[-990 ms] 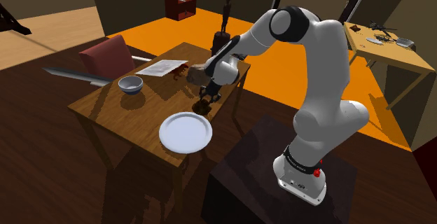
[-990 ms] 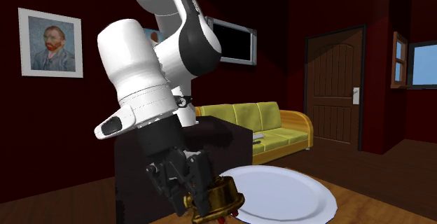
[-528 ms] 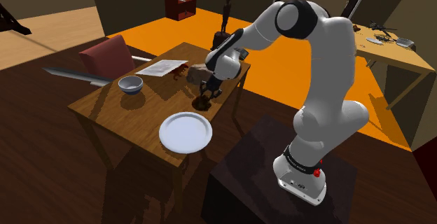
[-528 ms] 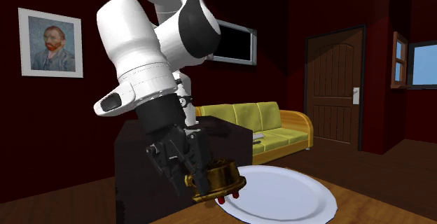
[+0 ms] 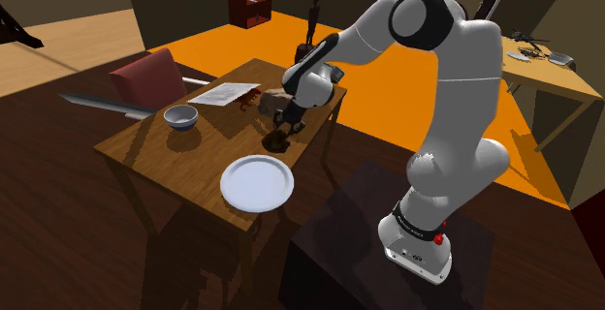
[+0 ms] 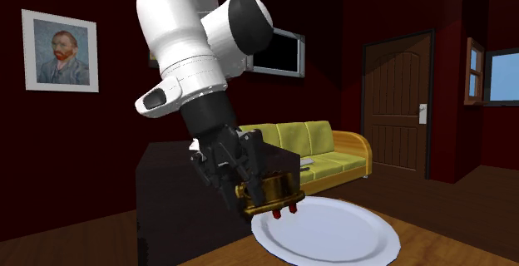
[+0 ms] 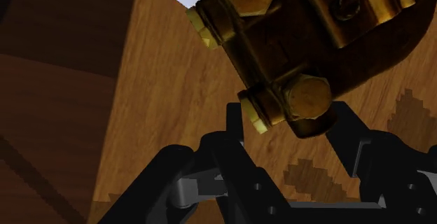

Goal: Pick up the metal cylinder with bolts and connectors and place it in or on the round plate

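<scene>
While hanging above the surface, got gripper pinching cylinder by its side, aloft and close to plate, over bare wood rather than the plate itself. Not set down yet.

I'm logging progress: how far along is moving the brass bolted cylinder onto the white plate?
Done: the grasp. The jaws clasp the brass-coloured bolted cylinder, which looks raised off the wooden table. In hand: it hangs beside the round white plate, not over it. Left: bringing it above the plate, lowering it and releasing.
</scene>
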